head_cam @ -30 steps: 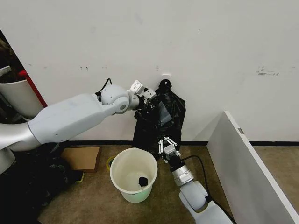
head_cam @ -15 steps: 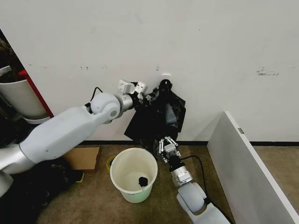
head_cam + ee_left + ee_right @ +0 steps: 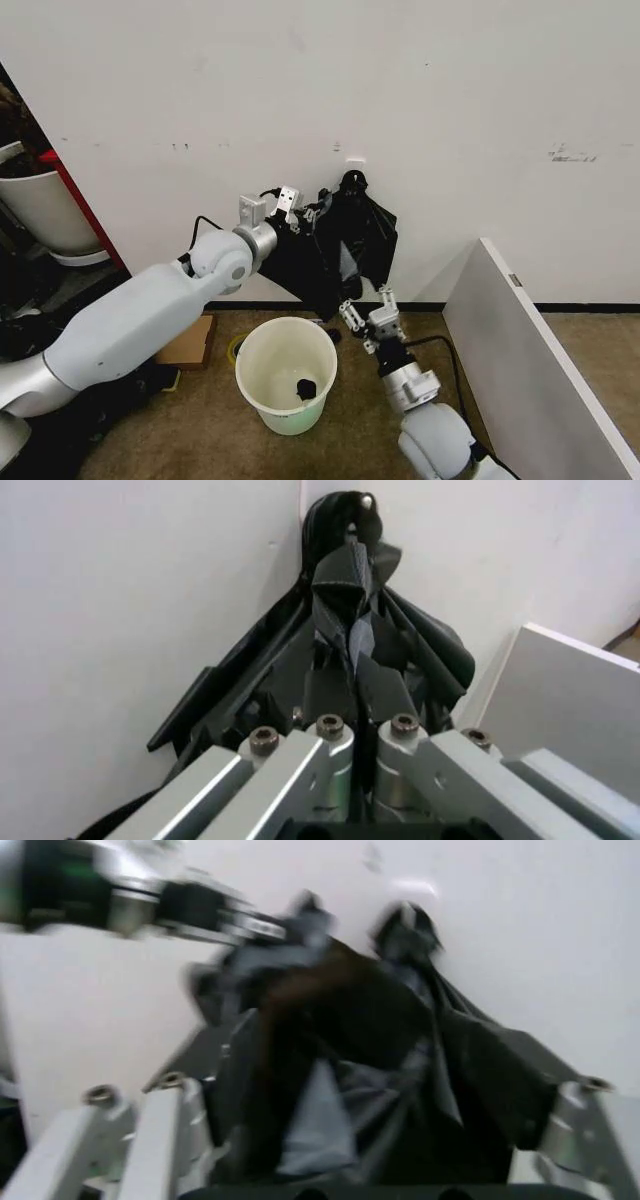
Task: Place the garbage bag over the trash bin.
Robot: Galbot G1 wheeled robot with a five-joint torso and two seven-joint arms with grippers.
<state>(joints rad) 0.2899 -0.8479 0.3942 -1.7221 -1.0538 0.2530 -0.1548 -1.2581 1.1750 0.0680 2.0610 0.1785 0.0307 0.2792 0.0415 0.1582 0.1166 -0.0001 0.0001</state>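
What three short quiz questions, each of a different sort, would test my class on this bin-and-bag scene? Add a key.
1. True or false: the garbage bag already covers the trash bin.
2. Which gripper pinches the garbage bag? A left, B right, C neither.
3. Fill in: the right gripper, beside the trash bin, has its jaws ____.

Key: 1 false, the garbage bag hangs at the wall above the trash bin. 2 A, the left gripper. 3 open.

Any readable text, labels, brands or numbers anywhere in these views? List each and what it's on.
None can be read. The garbage bag, trash bin, wall and white panel carry no print; the left gripper and right gripper bear no legible marking.
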